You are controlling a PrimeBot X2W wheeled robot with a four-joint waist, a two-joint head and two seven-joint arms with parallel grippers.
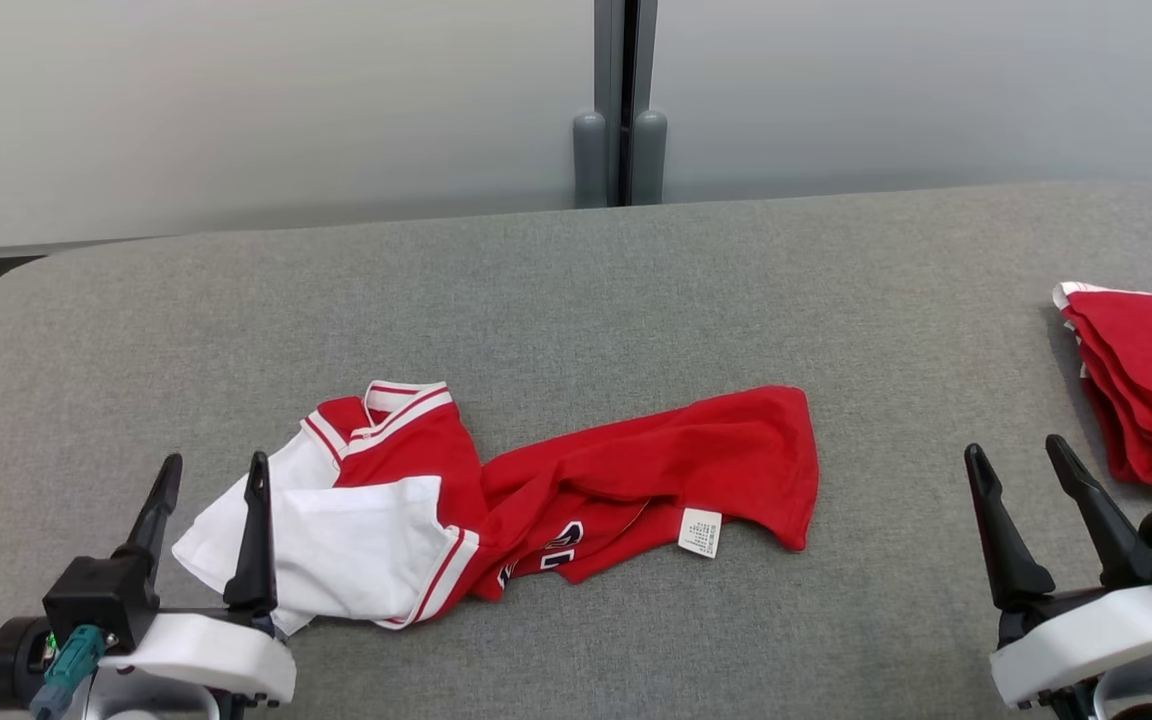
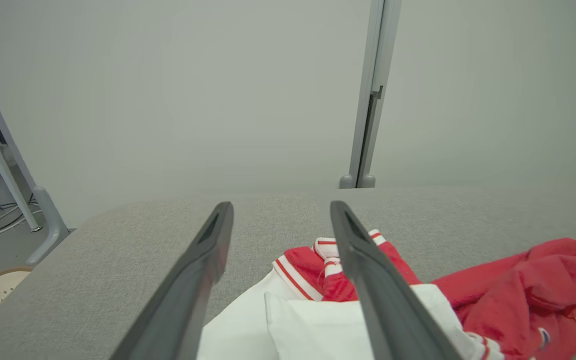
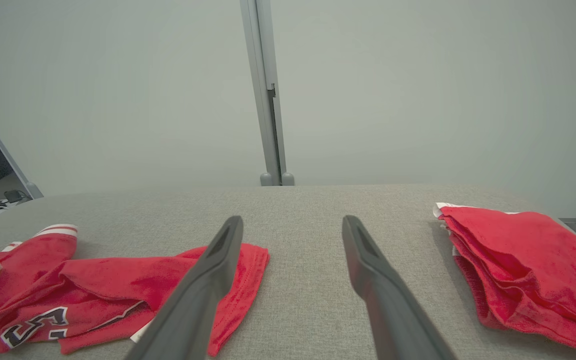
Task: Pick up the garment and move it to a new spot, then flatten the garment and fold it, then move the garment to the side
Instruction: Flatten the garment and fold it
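The garment (image 1: 576, 480) is a red shirt with white sleeves and red-and-white trim, lying crumpled on the grey table (image 1: 576, 300) at centre-left, a white label showing near its hem. Its white sleeve (image 2: 313, 325) and red body (image 3: 118, 295) also show in the wrist views. My left gripper (image 1: 214, 478) stands open at the lower left, well above the table at the white sleeve's left end, nothing between its fingers. At the lower right my right gripper (image 1: 1018, 460) is open and empty, to the right of the garment's hem and apart from it.
A folded pile of red cloth (image 1: 1151, 390) lies at the table's right edge, close to my right gripper. A grey partition wall with a vertical post (image 1: 621, 110) rises behind the table. The table's rounded left corner (image 2: 93, 220) drops to the floor.
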